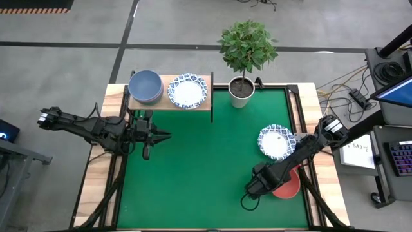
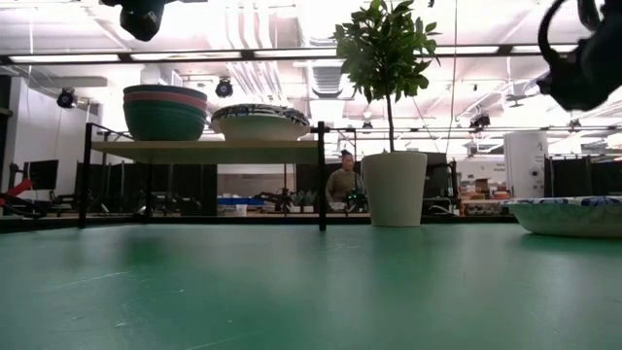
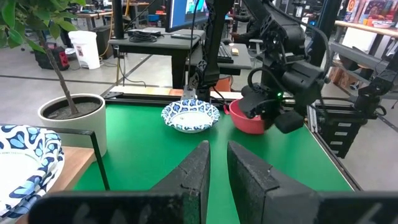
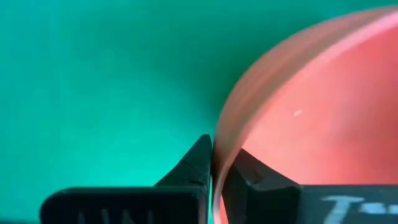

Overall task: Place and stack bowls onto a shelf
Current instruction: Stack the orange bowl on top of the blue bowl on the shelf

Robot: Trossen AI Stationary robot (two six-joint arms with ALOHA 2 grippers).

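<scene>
our right claw is clenched on the red bowl's rim near the tabletop's right edge; next we lift it toward the shelf.

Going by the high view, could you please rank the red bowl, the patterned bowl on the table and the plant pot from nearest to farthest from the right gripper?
1. Red bowl, clamped at the right gripper.
2. Patterned bowl, farther back along the table's right side.
3. Plant pot, at the table's far edge.

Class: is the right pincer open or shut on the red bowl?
Shut: the right pincer pinches the red bowl rim between its fingers.
</scene>
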